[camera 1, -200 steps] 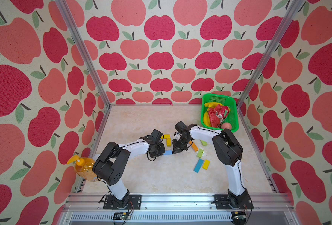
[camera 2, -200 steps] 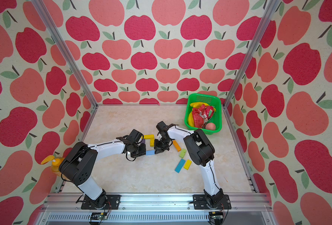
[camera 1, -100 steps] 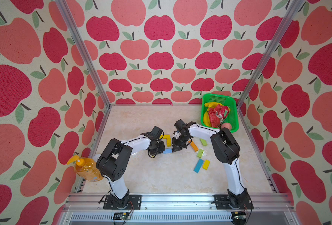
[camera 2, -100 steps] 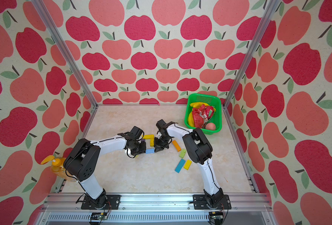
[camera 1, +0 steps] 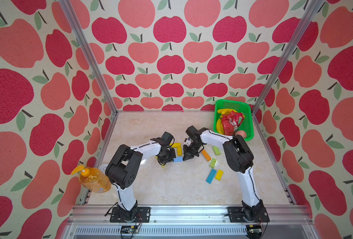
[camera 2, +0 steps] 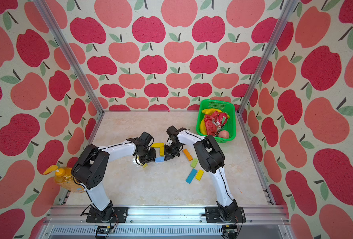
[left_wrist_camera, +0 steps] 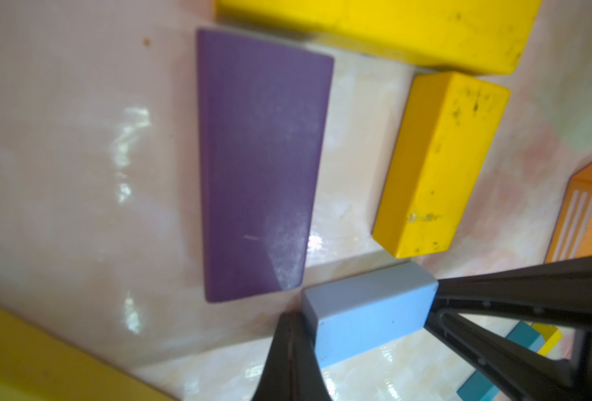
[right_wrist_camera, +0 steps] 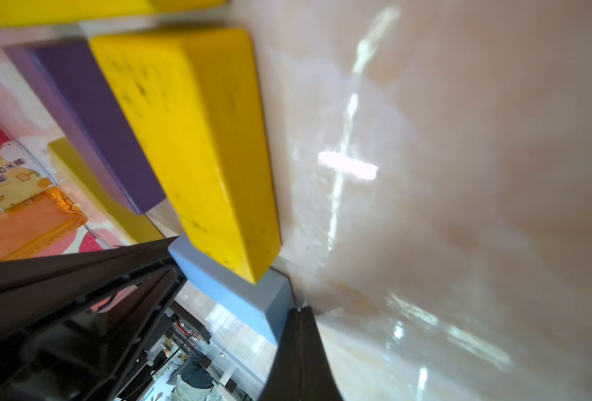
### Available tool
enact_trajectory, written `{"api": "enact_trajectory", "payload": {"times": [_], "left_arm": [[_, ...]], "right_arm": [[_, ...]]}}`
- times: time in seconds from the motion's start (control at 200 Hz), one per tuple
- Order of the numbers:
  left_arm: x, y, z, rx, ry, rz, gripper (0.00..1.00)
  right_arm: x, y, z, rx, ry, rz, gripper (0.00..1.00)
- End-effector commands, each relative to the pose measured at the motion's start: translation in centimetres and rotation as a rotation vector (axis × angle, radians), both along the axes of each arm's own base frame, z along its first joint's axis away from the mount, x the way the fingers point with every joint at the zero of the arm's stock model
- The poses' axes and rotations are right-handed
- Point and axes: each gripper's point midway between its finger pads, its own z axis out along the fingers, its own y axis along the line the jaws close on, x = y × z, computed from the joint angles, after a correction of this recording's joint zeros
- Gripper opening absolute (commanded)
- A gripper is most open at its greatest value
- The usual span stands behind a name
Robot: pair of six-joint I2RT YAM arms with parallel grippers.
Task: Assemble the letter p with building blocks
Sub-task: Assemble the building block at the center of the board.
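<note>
Left end effector (left_wrist_camera: 290, 333) shut, empty; its closed tip butts one end of light blue (left_wrist_camera: 367, 312). Acting as a pusher, not a grasp, I'd say: flat bricks slide on the bench (camera 1: 171, 192) easier than they lift.

P sits mid-bench. Long yellow (left_wrist_camera: 391, 27) is the top bar, purple (left_wrist_camera: 259, 166) the stem, short yellow (left_wrist_camera: 440, 163) the bowl side. The bare gap between purple and short yellow is the bowl's hole. Stem yellow (camera 2: 145, 165) peeks out past purple's foot, likely a stem extension.

Light blue lies across the bowl's open end, slightly skewed, one corner near purple's corner. Touching short yellow or not, can't tell.

Right end effector (right_wrist_camera: 299, 330) also shut and empty, tip on light blue's other end. Two-sided pinch probably squares the brick and stops it spinning as it goes home. Looks like the last piece.

Spares lie well clear to the right: orange (camera 1: 206, 155), light green (camera 1: 216, 150), second light green (camera 1: 212, 162), blue (camera 1: 211, 175), spare yellow (camera 1: 219, 174). Basket (camera 1: 231, 104) is in the far right corner, not involved.
</note>
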Motion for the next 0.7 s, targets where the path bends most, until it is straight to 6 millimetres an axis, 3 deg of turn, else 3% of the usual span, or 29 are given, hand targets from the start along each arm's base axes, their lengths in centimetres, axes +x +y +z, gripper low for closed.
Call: {"api": "enact_trajectory", "payload": {"times": [0.0,0.695], "left_arm": [[-1.3,-1.7,-2.0,-0.05,0.069,-0.065,0.0],[-0.1,-1.9,-1.8,-0.085,0.075,-0.037,0.0]], "right_arm": [[-0.4,1.6,-1.8,0.031,0.005,0.037,0.0],[0.0,1.9,-2.2,0.031,0.028,0.032,0.0]]}}
